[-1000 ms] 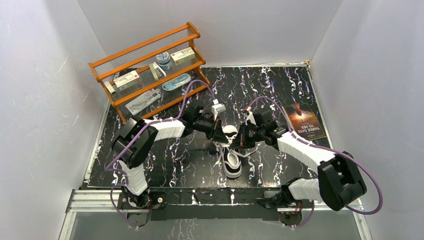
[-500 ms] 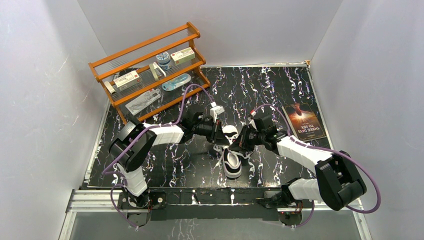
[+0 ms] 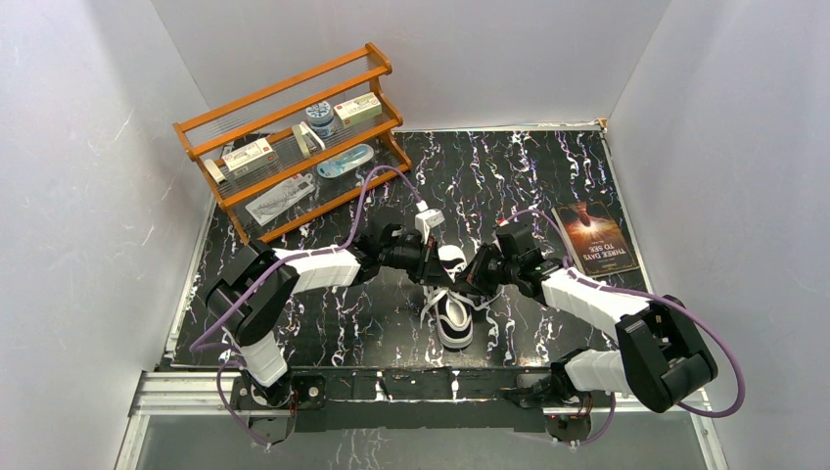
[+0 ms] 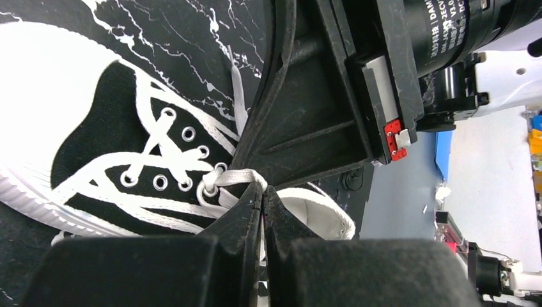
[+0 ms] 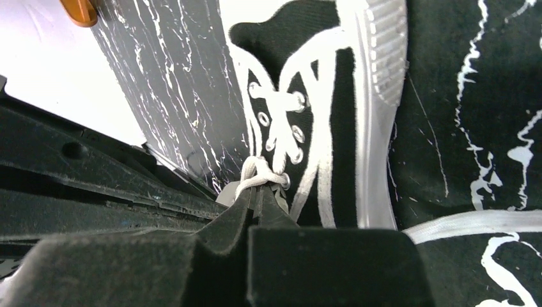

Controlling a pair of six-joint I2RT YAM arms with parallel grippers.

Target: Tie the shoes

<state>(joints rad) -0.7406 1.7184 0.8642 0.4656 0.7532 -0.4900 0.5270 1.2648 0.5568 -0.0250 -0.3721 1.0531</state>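
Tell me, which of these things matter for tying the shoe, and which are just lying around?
In use: black sneaker; its white laces; left gripper and right gripper, both pinching the laces.
Lying about: wooden rack with small packages; book.

Black white-veined table [image 3: 548,166]: wooden rack [image 3: 294,137] at back left, sneaker [image 3: 452,318] near middle, book [image 3: 595,238] at right.
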